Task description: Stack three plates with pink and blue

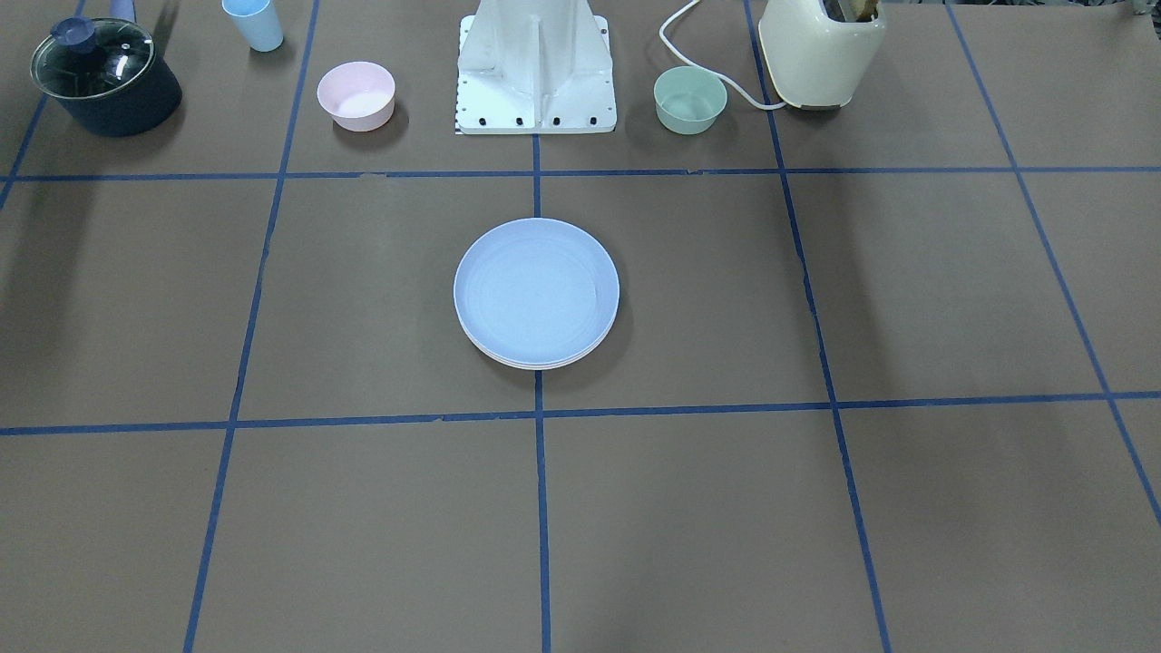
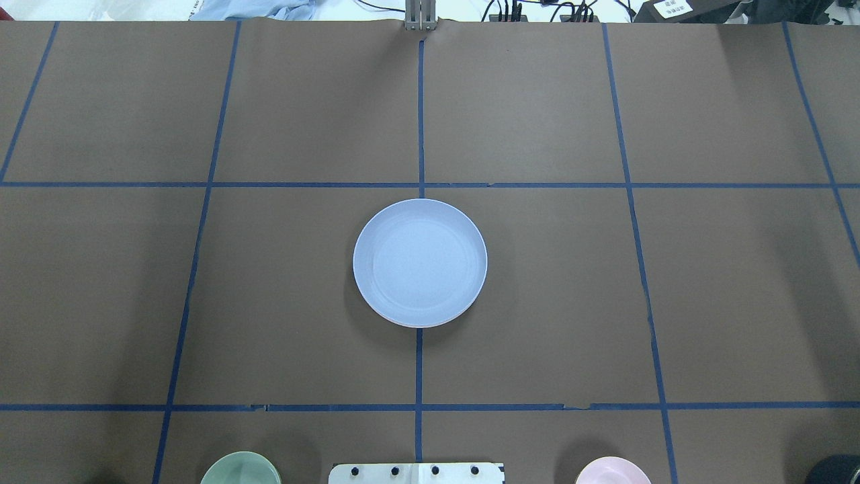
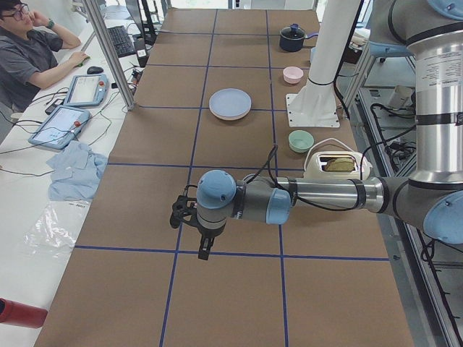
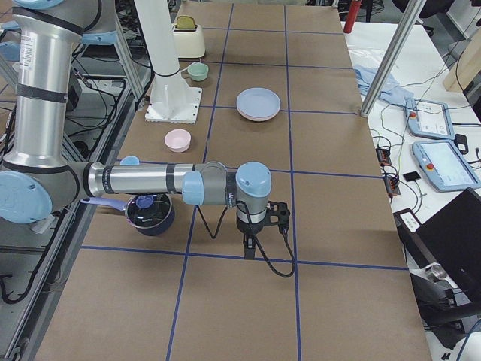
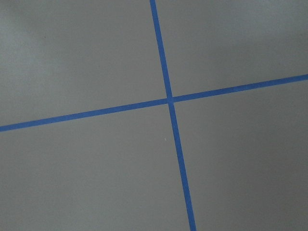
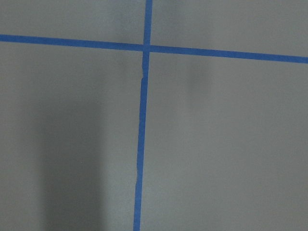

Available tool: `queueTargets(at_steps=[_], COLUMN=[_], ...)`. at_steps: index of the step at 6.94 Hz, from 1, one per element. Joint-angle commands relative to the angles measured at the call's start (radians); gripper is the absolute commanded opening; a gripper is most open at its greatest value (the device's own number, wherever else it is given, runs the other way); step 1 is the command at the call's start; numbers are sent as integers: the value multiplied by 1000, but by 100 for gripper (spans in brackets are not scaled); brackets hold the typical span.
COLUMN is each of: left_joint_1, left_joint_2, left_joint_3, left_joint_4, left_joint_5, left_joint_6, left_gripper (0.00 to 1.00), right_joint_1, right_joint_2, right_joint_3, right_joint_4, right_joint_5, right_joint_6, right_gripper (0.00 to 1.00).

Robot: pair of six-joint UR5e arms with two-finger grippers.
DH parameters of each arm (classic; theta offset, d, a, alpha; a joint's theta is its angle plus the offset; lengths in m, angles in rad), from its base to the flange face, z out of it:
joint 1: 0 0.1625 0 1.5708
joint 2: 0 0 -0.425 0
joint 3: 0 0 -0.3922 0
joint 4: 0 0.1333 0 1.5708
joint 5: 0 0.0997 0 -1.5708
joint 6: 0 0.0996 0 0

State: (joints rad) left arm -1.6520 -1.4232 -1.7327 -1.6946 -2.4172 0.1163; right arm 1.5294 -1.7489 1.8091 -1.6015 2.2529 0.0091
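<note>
Plates (image 1: 535, 292) are sitting stacked, blue one (image 2: 420, 262) topmost; I am fearing left claw (image 3: 205, 253) or right claw (image 4: 249, 252), both empty, though whether open or shut I cannot tell, swinging in and nudging them askew.

The blue plate (image 1: 535, 288) looked like smooth matt plastic, with faint concentric rings and no shine. The surface (image 1: 907, 290) wore a dull brown paper-like cover, crossed by blue tape lines (image 1: 542, 508) that were frayed in places. The pink bowl (image 1: 356, 94) and green bowl (image 1: 690, 100) were matt plastic as well. The pot (image 1: 131, 111) was dark, its lid (image 1: 91, 56) clear glossy glass. The toaster (image 1: 821, 54) had a smooth cream shell with slight sheen.
</note>
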Motion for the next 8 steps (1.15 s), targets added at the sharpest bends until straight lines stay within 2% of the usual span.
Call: queueTargets(at_steps=[1, 2, 4, 8], left_joint_1=[-3, 0, 6, 6], left_joint_2=[4, 20, 18, 23], left_joint_3=[-8, -10, -13, -11], left_joint_4=[1, 1, 3, 4], left_joint_5=[10, 13, 87, 86], left_joint_6=[0, 2, 3, 2], left_gripper=[100, 100, 100, 100], right_joint_1=[0, 0, 0, 0], right_joint_2=[0, 0, -1, -3], right_joint_3=[-2, -1, -5, -7], right_joint_4=[0, 0, 0, 0], right_joint_5=[1, 1, 2, 2], right_joint_6=[0, 0, 0, 0], right_gripper=[100, 100, 100, 100])
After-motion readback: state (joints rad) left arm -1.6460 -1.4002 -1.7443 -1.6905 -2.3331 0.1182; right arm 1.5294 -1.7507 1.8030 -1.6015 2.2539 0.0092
